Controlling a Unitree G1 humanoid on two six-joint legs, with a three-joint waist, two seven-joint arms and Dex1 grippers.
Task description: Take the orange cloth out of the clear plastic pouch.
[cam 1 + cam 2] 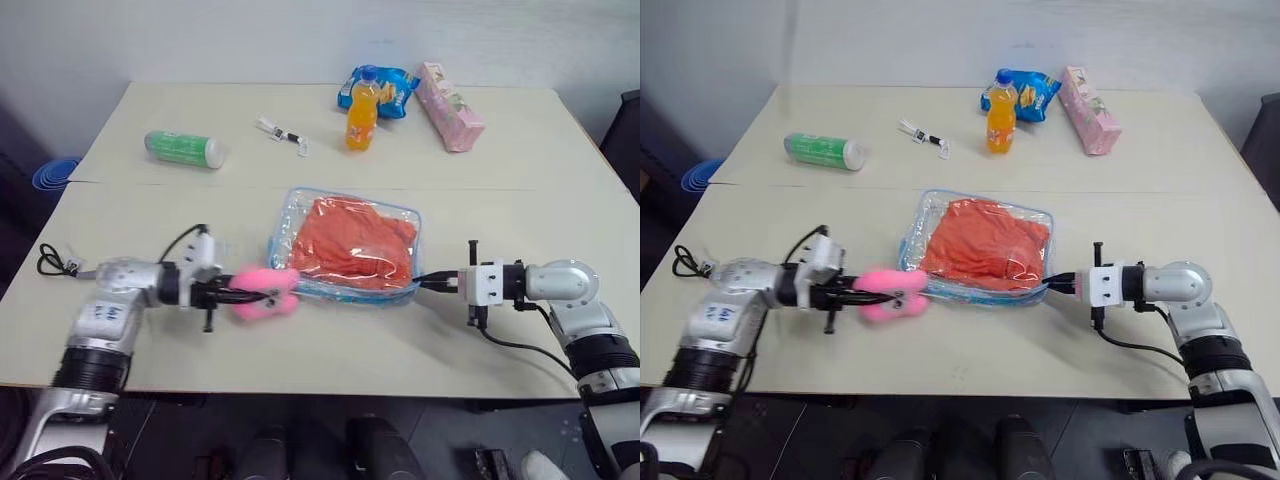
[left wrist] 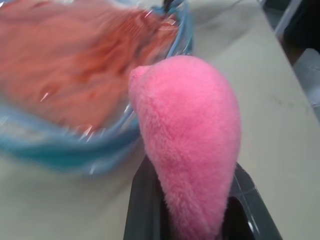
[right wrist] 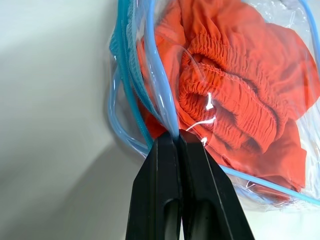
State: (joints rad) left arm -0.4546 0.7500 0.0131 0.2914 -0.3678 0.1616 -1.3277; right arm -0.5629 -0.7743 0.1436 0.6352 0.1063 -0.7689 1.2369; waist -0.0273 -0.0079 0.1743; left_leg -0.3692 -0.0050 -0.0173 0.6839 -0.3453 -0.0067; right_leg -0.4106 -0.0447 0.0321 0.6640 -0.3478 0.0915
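Meanwhile the right gripper (image 3: 178,136) pinched the light-blue edge of the clear plastic pouch (image 1: 300,205), orange cloth (image 1: 355,240) inside on the table (image 1: 200,110), while the left gripper (image 2: 190,205) clamped a pink plush toy (image 1: 265,293); pulling it to the left probably came next.

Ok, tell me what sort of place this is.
Probably a plain indoor test room, not a home: a bare beige table against a blank white wall, with unrelated items laid out on it, like a drink bottle, a snack bag and a green can.
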